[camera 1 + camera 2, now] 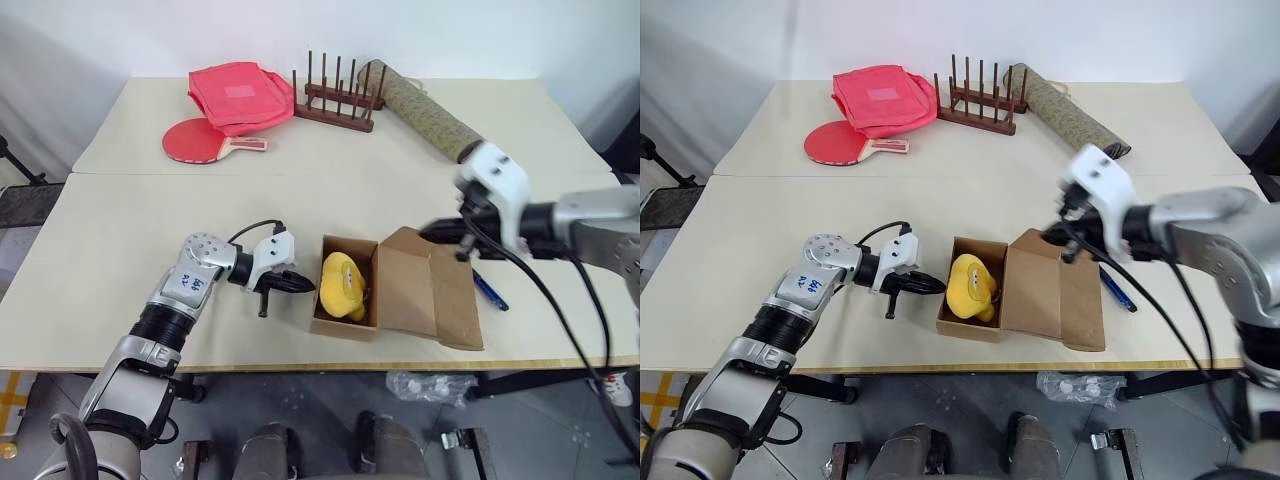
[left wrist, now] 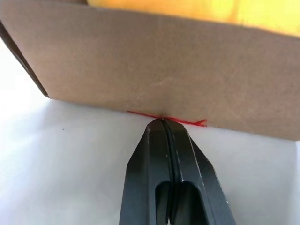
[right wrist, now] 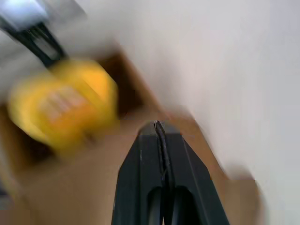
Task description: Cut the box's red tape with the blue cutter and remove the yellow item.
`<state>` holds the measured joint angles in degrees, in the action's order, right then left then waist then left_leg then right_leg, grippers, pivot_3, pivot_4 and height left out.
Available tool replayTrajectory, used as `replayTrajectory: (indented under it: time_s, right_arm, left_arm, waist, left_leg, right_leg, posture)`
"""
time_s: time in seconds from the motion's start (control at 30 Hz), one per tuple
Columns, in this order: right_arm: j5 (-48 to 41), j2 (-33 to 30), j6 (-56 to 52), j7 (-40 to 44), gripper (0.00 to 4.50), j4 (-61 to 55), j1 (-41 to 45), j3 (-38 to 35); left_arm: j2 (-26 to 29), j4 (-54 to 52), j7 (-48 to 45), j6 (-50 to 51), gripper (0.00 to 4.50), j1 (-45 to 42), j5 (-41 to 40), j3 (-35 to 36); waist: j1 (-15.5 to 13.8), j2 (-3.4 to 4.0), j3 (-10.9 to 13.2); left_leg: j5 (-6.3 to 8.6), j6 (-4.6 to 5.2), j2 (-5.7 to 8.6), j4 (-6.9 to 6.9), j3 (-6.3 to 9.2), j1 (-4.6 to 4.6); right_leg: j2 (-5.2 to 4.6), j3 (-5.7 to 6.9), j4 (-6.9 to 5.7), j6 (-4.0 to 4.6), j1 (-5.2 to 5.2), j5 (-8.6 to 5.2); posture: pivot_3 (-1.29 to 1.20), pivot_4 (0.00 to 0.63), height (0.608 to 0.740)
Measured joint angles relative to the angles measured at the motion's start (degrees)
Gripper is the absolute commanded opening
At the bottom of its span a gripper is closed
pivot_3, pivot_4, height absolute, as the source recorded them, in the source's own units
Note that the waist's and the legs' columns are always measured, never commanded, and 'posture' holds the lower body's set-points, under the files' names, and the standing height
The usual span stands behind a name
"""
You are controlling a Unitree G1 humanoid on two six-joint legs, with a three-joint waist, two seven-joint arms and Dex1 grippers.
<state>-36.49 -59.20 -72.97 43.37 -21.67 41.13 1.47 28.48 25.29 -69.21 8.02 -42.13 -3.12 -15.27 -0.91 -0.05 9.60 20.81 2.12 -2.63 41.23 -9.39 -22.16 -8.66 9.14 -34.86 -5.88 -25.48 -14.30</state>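
The box [image 1: 345,315] stands open near the table's front edge, its flaps [image 1: 432,290] folded out to the right. Inside it lies the yellow item [image 1: 341,284], also seen blurred in the right wrist view [image 3: 61,105]. My left gripper [image 1: 303,284] is shut, and its tip [image 2: 162,123] rests against the box's left wall, where a thin strip of red tape [image 2: 187,121] shows at the base. My right gripper [image 1: 437,234] is shut and empty, hovering above the open flaps. The blue cutter [image 1: 490,291] lies on the table just right of the flaps.
At the table's back lie a red bag [image 1: 240,95], a red paddle [image 1: 200,140], a wooden rack [image 1: 338,100] and a rolled mat [image 1: 420,110]. A seam [image 1: 200,174] runs across between two tabletops. The box sits close to the front edge [image 1: 250,368].
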Motion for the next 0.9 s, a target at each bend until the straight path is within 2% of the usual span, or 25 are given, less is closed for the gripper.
replayTrajectory:
  time_s: [0.13, 0.23, 0.27, 0.43, 0.57, 0.67, 0.9]
  right_arm:
    - [0.6, -3.1, 4.6, 3.7, 1.58, 1.6, -5.3, -1.8]
    - [0.6, -4.2, 6.8, 5.3, 2.56, 1.8, -7.5, -3.5]
    - [0.7, -4.5, 7.4, 5.8, 2.99, 1.9, -8.2, -4.1]
    - [0.7, -4.7, 9.5, 7.5, 4.5, 1.7, -9.8, -4.7]
    - [-0.1, -4.8, 10.5, 9.1, 4.5, 1.1, -11.2, -7.2]
    - [-1.1, -5.2, 10.8, 10.5, 4.5, -0.7, -12.8, -8.8]
    - [-4.7, -5.2, 11.1, 11.0, 4.5, -3.5, -14.1, -12.1]
  left_arm:
    - [0.7, 0.5, 1.6, 0.7, 0.0, 0.0, 0.0, 1.3]
    - [1.5, 1.2, 3.4, 1.7, 0.55, -0.1, -0.3, 3.4]
    - [1.6, 1.5, 3.9, 2.3, 0.87, -0.1, -0.8, 4.3]
    - [4.2, 2.6, 4.6, 3.9, 2.32, -1.2, -2.4, 8.2]
    - [6.3, 1.7, 2.3, 4.8, 3.53, -5.0, -4.6, 11.1]
    - [4.6, -2.6, 0.1, 6.3, 4.48, -8.7, -5.9, 9.9]
    - [0.0, -6.0, -8.0, 7.7, 4.48, -13.3, -6.3, 2.0]
  waist:
    - [0.8, -0.03, 0.0]
    - [1.3, -0.02, 0.1]
    - [1.3, -0.04, 0.1]
    - [1.1, -0.14, 0.1]
    - [0.6, -0.16, 0.2]
    - [-0.2, -0.18, 0.2]
    - [-0.3, -0.2, 0.2]
  left_leg:
    - [-0.01, -0.01, -0.05, -0.01, 0.03, 0.01]
    - [-0.01, -0.02, -0.07, -0.06, -0.01, 0.02]
    - [-0.01, -0.02, -0.07, -0.07, -0.01, 0.01]
    - [0.0, -0.03, -0.07, -0.09, 0.0, -0.04]
    - [0.0, -0.03, -0.06, -0.08, 0.05, -0.12]
    - [0.01, -0.01, 0.06, -0.05, 0.0, -0.17]
    - [0.01, -0.04, 0.08, -0.06, -0.04, -0.15]
  right_leg:
    - [0.05, 0.02, -0.02, 0.03, 0.0, 0.01]
    - [0.06, -0.01, -0.01, 0.03, -0.03, 0.01]
    - [0.06, 0.0, 0.01, 0.03, -0.03, 0.01]
    - [0.06, 0.02, 0.1, 0.03, -0.06, 0.02]
    - [0.04, 0.08, 0.17, 0.0, -0.05, 0.03]
    - [0.04, 0.05, 0.26, -0.1, -0.04, 0.09]
    - [0.18, 0.06, 0.29, -0.11, -0.04, 0.09]
  posture:
    - [0.0, 0.15, 0.74]
    - [0.0, 0.15, 0.74]
    - [0.0, 0.15, 0.74]
    - [0.0, 0.15, 0.74]
    - [0.0, 0.15, 0.74]
    - [0.0, 0.15, 0.74]
    - [0.0, 0.15, 0.74]
